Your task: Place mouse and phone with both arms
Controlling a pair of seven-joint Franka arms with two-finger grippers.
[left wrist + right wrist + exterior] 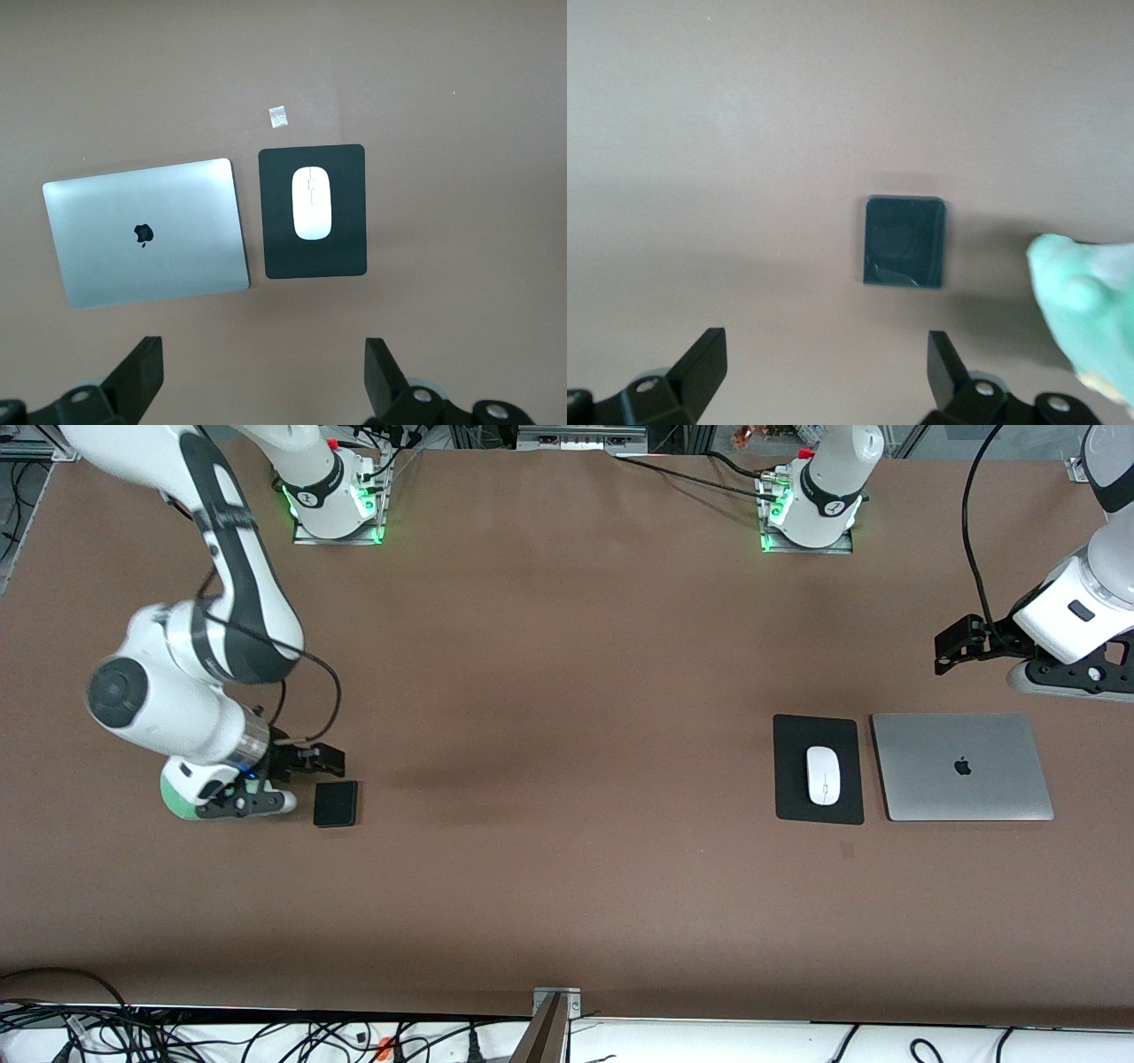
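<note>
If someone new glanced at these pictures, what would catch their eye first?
Probably the white mouse on its black mouse pad, beside the closed silver laptop at the left arm's end of the table. At the right arm's end, the black phone lies flat, with the open right gripper above it.

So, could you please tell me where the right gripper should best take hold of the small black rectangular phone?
Across its two long edges, coming straight down. The small black rectangular phone lies flat on the brown table, and the open right gripper looks wide enough.
</note>
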